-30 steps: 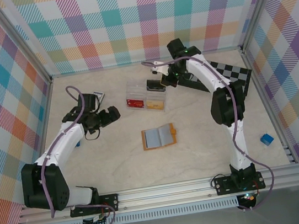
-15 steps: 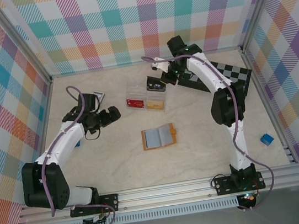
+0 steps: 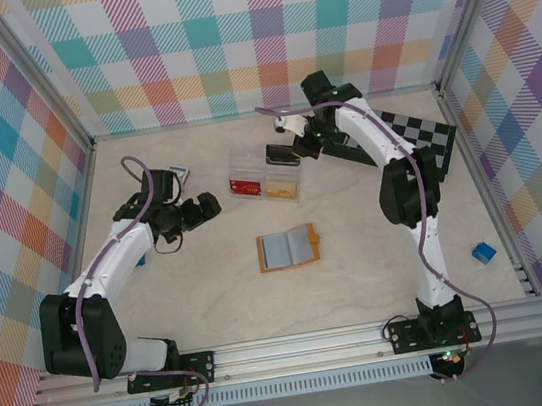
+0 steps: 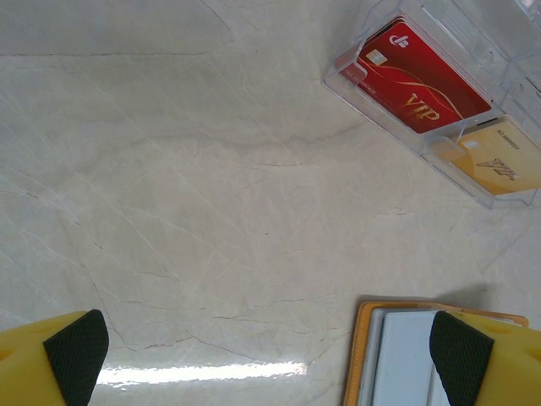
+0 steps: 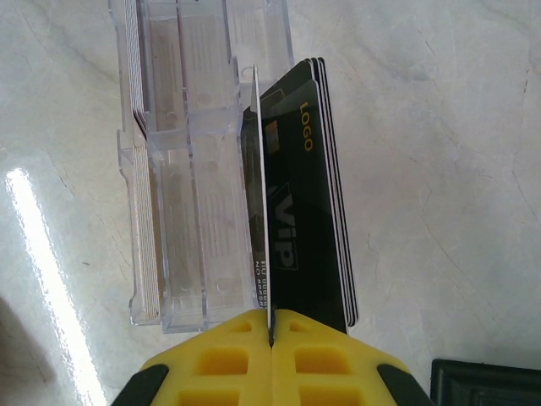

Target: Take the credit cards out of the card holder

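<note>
small orange-tan folding card holder with grey-blue inner panels (image 3: pixel 288 249) is seen lying open and flat on the pale marble-look table (image 3: pixel 363 281), near the middle, between the two arms and touched by neither; its corner (image 4: pixel 401 359) is also seen at the lower right of the left wrist view; whether cards sit in its panels cannot be told; clear plastic compartment box (image 3: pixel 245 159) is placed beyond it toward the far wall, well apart from it; red "vip" card (image 4: pixel 414 76) and pale yellow card (image 4: pixel 499 161) are seen inside the box (image 4: pixel 494 38); left gripper (image 3: pixel 206 208) is held left of the box, above bare table, fingers (image 4: pixel 76 355) spread wide with nothing between them; right gripper (image 3: pixel 300 148) is placed at the box's right end; in the right wrist view its yellow fingers (image 5: pixel 270 326) are pressed together on a thin white card (image 5: pixel 260 186) seen edge-on, just beside a stack of black cards marked "vip" and "logo" (image 5: pixel 308 211), next to the box wall (image 5: pixel 186 169); black-and-white chessboard (image 3: pixel 413 133) is seen at the far right.
</note>
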### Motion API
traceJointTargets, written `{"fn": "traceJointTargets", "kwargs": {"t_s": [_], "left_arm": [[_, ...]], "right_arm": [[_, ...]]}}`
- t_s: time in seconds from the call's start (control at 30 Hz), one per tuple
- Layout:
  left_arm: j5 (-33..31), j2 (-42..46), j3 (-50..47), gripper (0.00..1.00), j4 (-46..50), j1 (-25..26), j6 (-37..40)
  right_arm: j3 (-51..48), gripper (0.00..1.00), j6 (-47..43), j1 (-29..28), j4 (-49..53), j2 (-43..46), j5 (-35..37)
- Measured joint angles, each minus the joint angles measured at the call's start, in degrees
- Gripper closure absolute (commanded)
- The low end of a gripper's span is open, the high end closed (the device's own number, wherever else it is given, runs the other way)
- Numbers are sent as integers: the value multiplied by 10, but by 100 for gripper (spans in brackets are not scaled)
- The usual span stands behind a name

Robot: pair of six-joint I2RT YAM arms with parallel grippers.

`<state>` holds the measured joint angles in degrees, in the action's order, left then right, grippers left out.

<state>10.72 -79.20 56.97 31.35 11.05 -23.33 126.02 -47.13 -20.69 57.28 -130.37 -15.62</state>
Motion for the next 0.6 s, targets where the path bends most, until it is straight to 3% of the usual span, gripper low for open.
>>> {"fn": "traceJointTargets", "kwargs": {"t_s": [0.37, 0.6], "left_arm": [[4, -4, 0, 0, 0, 0, 0], [9, -10, 0, 0, 0, 0, 0]], "right_arm": [[16, 92, 16, -12, 2, -26, 0], [23, 75, 42, -16, 5, -29, 8]]}}
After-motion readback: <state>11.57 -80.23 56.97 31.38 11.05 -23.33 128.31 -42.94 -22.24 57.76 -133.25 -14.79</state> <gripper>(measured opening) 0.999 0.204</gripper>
